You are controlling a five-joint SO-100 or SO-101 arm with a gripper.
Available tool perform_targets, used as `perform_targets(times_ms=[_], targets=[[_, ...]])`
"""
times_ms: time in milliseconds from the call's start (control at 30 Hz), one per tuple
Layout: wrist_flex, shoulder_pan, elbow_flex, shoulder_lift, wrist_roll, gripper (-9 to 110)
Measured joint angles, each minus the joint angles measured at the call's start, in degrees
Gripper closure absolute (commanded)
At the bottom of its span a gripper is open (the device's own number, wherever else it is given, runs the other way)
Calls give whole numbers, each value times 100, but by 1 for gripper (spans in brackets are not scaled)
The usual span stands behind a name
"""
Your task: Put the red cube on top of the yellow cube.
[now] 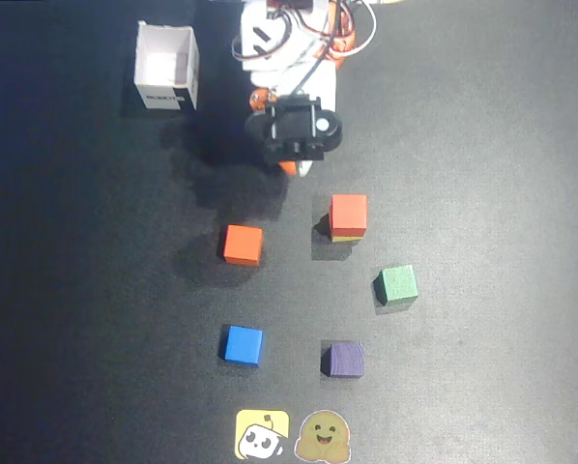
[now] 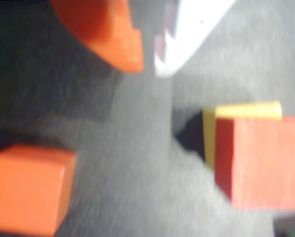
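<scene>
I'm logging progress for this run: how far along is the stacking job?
Done: the red cube sits on the yellow cube, a yellow edge showing below it in both views. In hand: nothing; the gripper is clear of the stack with no cube between its fingers. Left: seemingly only pulling the arm back.

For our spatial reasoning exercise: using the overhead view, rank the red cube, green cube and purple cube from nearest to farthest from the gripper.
1. Red cube: stacked on the yellow cube, just below-right of the gripper.
2. Green cube: farther right and lower.
3. Purple cube: lowest, near the stickers.
</scene>
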Motion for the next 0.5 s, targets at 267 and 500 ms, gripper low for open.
perform_targets(times_ms=[267,500], targets=[[316,-53,0,0,-220,101],[316,-237,0,0,-272,101]])
